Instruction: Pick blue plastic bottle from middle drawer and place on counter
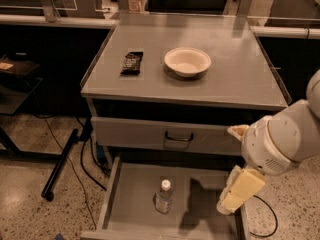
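Observation:
The blue plastic bottle looks clear, with a white cap, and stands upright on the floor of the open middle drawer, near its centre. My gripper hangs over the drawer's right side, to the right of the bottle and apart from it, below the bulky white arm. It casts a shadow on the drawer floor between itself and the bottle. The counter is the grey cabinet top above.
A white bowl and a dark snack packet lie on the counter. A closed drawer front with a dark handle sits above the open drawer. Cables and a black stand leg lie on the floor at left.

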`<state>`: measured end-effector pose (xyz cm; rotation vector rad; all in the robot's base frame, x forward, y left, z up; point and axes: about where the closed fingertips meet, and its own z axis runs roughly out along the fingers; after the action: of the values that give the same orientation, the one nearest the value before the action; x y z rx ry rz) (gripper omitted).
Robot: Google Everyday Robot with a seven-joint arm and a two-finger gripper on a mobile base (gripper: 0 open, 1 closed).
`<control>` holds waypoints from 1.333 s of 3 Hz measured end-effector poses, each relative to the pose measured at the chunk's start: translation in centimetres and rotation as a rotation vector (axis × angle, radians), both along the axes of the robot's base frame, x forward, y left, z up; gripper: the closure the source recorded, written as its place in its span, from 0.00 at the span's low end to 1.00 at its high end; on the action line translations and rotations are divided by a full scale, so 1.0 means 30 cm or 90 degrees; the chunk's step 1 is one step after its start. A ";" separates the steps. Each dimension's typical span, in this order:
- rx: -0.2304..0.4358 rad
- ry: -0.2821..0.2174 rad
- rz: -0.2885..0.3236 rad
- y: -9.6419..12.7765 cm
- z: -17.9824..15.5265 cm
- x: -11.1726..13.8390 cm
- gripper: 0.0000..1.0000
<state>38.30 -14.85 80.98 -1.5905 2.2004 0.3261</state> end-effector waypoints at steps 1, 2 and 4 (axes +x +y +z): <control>0.010 0.015 0.011 0.035 -0.088 -0.002 0.00; 0.008 0.047 -0.003 0.064 -0.157 -0.013 0.00; 0.044 0.058 0.010 0.094 -0.214 -0.038 0.00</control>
<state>37.18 -12.03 74.55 -1.5854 2.2201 0.4819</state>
